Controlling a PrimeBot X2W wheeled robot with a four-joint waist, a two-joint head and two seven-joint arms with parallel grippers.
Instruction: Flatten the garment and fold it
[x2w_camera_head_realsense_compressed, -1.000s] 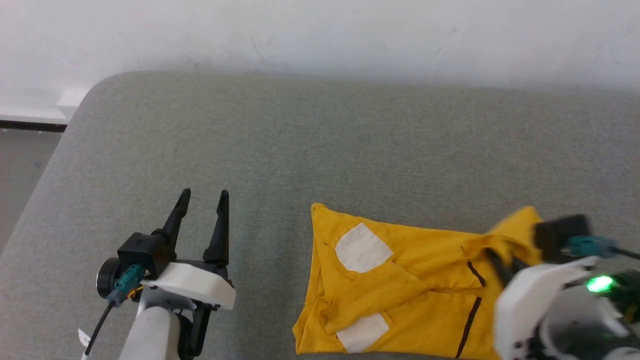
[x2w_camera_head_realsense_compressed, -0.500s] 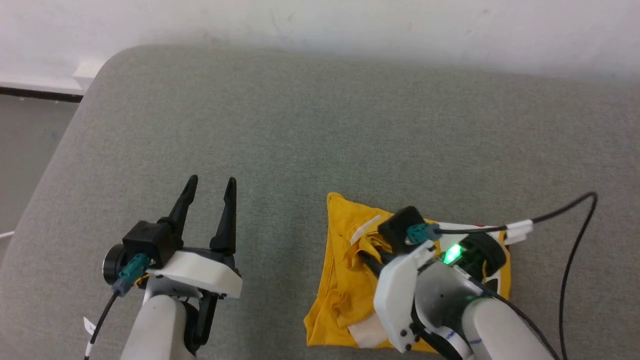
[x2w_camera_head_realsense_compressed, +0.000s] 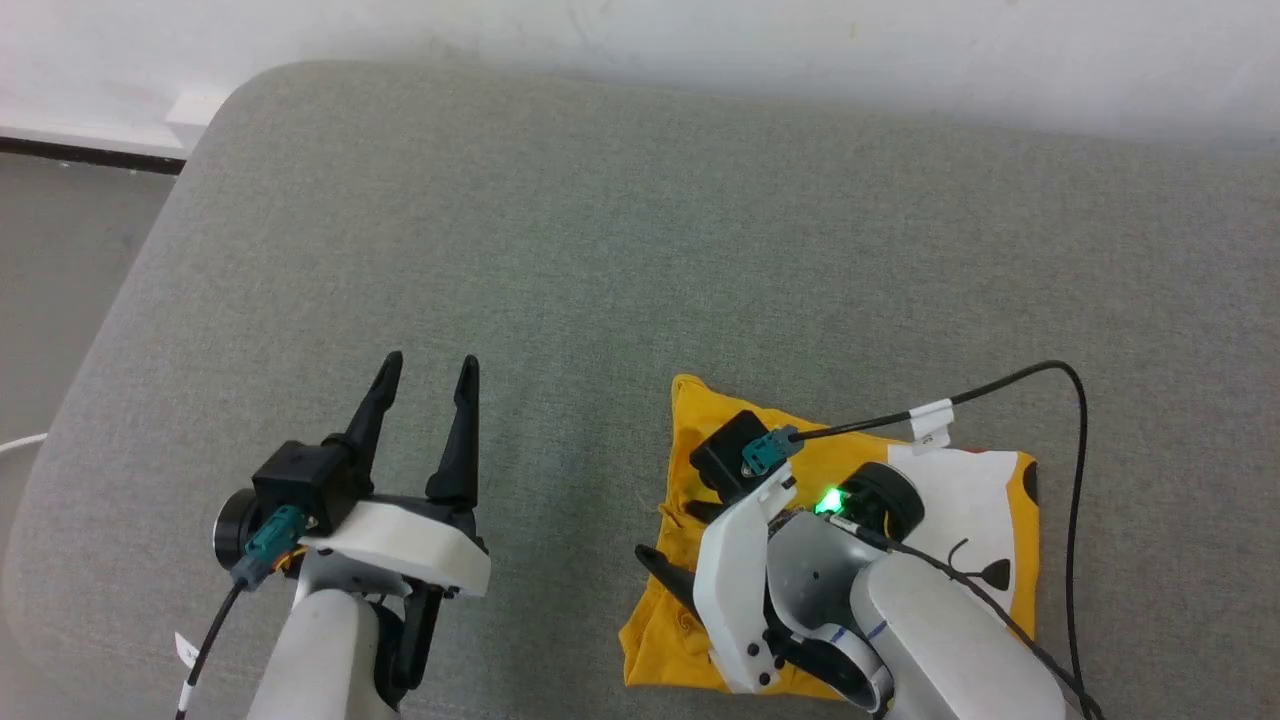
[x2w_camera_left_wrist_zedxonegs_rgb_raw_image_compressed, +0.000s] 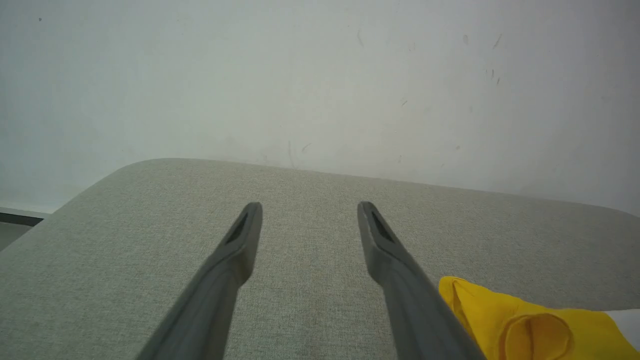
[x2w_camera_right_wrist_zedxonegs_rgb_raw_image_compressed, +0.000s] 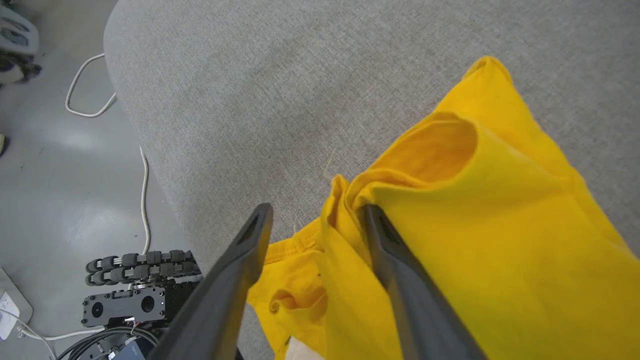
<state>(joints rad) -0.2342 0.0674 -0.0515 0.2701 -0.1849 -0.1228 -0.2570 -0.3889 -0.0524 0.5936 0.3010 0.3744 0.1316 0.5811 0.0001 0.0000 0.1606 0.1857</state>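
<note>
On a grey upholstered cushion (x2w_camera_head_realsense_compressed: 600, 250) set against a white wall (x2w_camera_head_realsense_compressed: 700, 30), we see the yellow T-shirt (x2w_camera_head_realsense_compressed: 660, 635) lying in a compact bundle at the near right side, close to the cushion's front edge, with its white patch and black whisker lines facing up. The right gripper (x2w_camera_right_wrist_zedxonegs_rgb_raw_image_compressed: 315, 215) rests on the bundle's left end with its jaws standing wide, clamping nothing, one finger lying in a crease of the cloth beside a puffed, open sleeve. The left gripper (x2w_camera_head_realsense_compressed: 430, 362) hovers well apart over bare fabric, jaws equally wide and empty. We judge the fold close to done but loose. If the right arm pulls away with that finger in the crease, it could drag the layer and undo the fold. The looping black cable (x2w_camera_head_realsense_compressed: 1075, 450) could also catch the top layer, and a nudge toward us could tip the bundle off the edge. We count one T-shirt, two grippers, four fingers, several black cables and one green light (x2w_camera_head_realsense_compressed: 828, 497)
</note>
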